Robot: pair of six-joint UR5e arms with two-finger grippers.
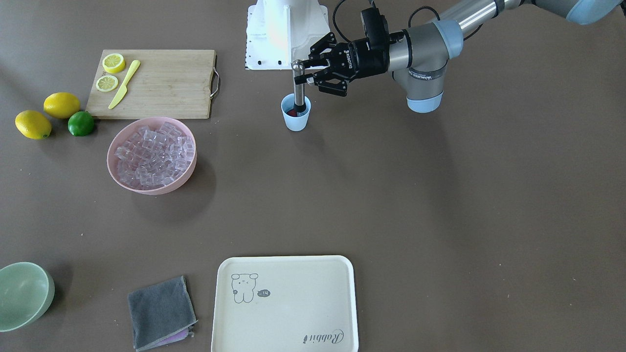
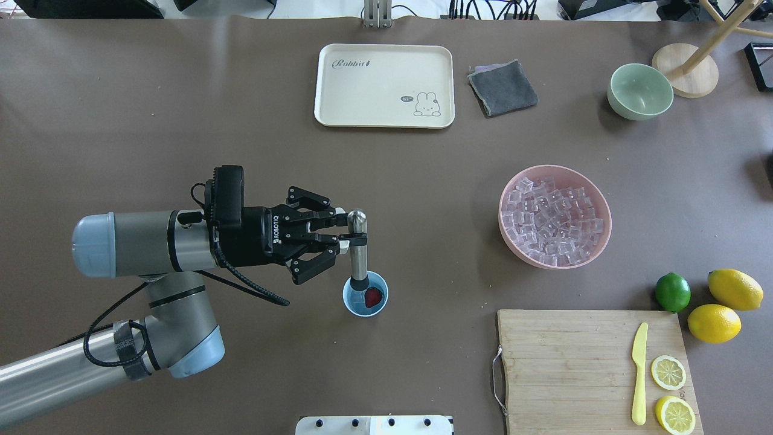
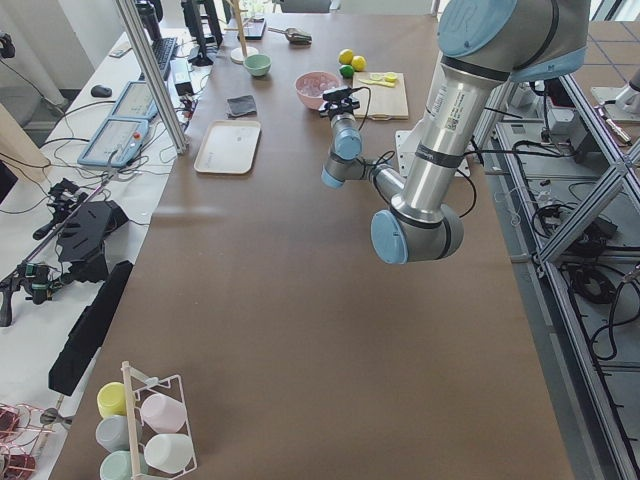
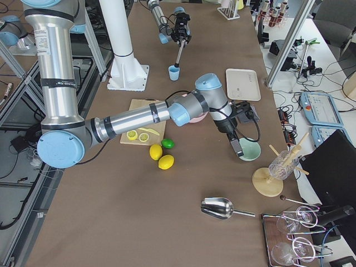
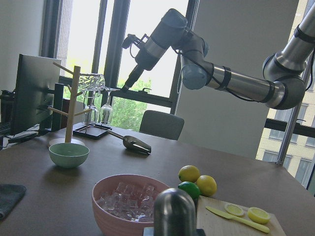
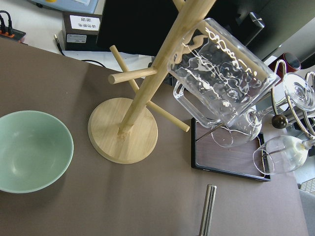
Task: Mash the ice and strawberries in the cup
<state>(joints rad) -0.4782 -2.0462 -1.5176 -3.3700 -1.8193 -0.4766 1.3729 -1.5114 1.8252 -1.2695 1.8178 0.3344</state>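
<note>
The light blue cup (image 2: 364, 310) (image 1: 297, 123) stands near the robot's base. One dark red strawberry (image 2: 374, 296) (image 1: 291, 113) lies inside it. A metal muddler (image 2: 359, 251) (image 1: 299, 90) stands with its black tip in the cup. My left gripper (image 2: 344, 229) (image 1: 305, 71) is shut on its upper shaft from the side. The ice (image 2: 554, 220) (image 1: 152, 155) fills the pink bowl (image 2: 595, 252); I see none in the cup. My right gripper (image 4: 239, 147) hovers by the pale green bowl (image 4: 251, 152), too small to tell whether it is open or shut.
A cream tray (image 2: 338, 90), a grey cloth (image 2: 502, 87) and the green bowl (image 2: 639, 92) lie along the far side. The cutting board (image 2: 561, 368) holds lemon slices and a yellow knife; two lemons and a lime (image 2: 673, 292) sit beside it. A metal scoop (image 4: 218, 208) and a wooden stand (image 6: 123, 130) are nearby.
</note>
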